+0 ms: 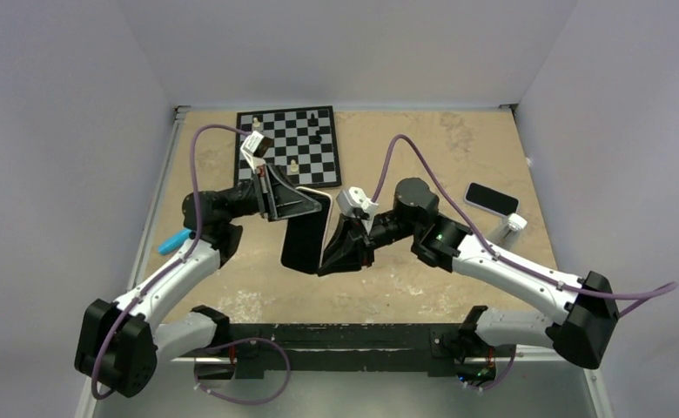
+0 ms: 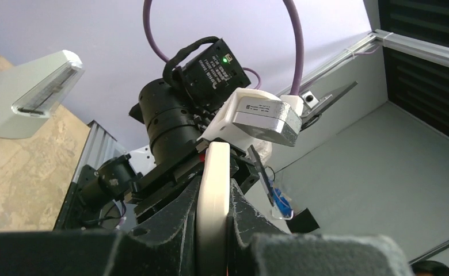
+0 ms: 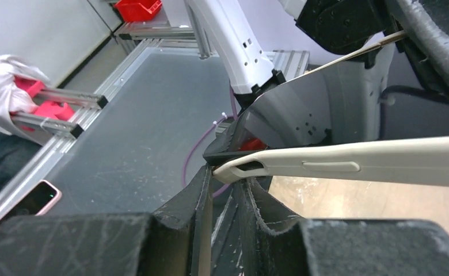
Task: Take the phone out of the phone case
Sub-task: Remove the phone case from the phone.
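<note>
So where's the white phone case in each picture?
Top external: phone case at the centre.
Left wrist: phone case bottom centre, edge-on between the fingers.
Right wrist: phone case, a pale strip across the right half.
Shared landmark: the tan table.

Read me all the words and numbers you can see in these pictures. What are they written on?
Black box on the other arm's wrist: white lettering, too blurred to read.
Silver sticker just below it: tiny print, too small to read.
Phone case: no writing visible.
Chessboard: no writing visible.
So there is nothing I can quote for you.
</note>
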{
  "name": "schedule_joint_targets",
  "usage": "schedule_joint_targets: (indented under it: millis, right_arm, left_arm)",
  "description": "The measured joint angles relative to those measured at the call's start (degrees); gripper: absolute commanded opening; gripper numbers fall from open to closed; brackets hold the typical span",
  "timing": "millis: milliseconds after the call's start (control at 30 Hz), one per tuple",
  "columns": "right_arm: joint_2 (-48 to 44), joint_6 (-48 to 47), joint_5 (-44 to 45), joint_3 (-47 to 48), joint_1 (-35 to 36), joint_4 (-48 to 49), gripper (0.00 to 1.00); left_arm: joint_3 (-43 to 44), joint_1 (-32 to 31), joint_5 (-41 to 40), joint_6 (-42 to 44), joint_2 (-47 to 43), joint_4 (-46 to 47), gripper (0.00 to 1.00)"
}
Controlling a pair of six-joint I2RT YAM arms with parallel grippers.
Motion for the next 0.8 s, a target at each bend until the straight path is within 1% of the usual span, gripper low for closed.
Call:
schedule_joint_targets:
  millis: [133,233,367,467,533,600,667,700,733,800]
  right_arm:
    - [-0.15,-4.37,1.95,2.54,1.49,-2.78,0.0]
    - [-1.6,-3.19,6.93,2.01,2.4,-2.29,0.0]
    - [-5.9,1.25,22.29,-1.81,4.02,-1.53,0.0]
    - [-5.86,4.17,36.76,-2.78,4.37,-2.4,0.0]
    - [-5.05,6.29,41.79,-2.78,4.59,-2.62,0.0]
    - [-4.74,8.87,44.15,-2.78,4.79,-3.74,0.0]
    - [-4.81,11.21,44.33,-2.78,4.79,-5.29,0.21]
    - [-4.94,12.83,43.91,-2.82,4.76,-6.03,0.29]
    - [-5.2,14.34,43.34,-3.08,4.76,-6.29,0.33]
    - [-6.62,17.33,41.86,-4.26,4.66,-6.32,0.37]
  left_arm:
    - [-0.11,0.0,-2.86,0.24,-5.57,-5.07,0.0]
    - [-0.11,0.2,-6.16,2.6,-9.73,-11.1,0.0]
    - [-0.11,0.59,-11.39,4.85,-13.33,-16.0,0.0]
    - [-0.44,0.59,-14.86,5.29,-14.43,-17.35,0.0]
    - [-1.16,0.59,-17.44,6.27,-14.71,-18.47,0.0]
    - [-2.27,0.61,-20.63,7.61,-15.02,-20.5,0.0]
    - [-3.02,0.61,-23.19,9.33,-16.09,-23.45,0.0]
    - [-3.28,0.59,-24.35,10.6,-16.98,-25.42,0.0]
    - [-3.45,0.57,-25.66,11.93,-18.16,-27.69,0.0]
    - [-3.72,0.17,-28.39,14.86,-21.29,-32.76,0.0]
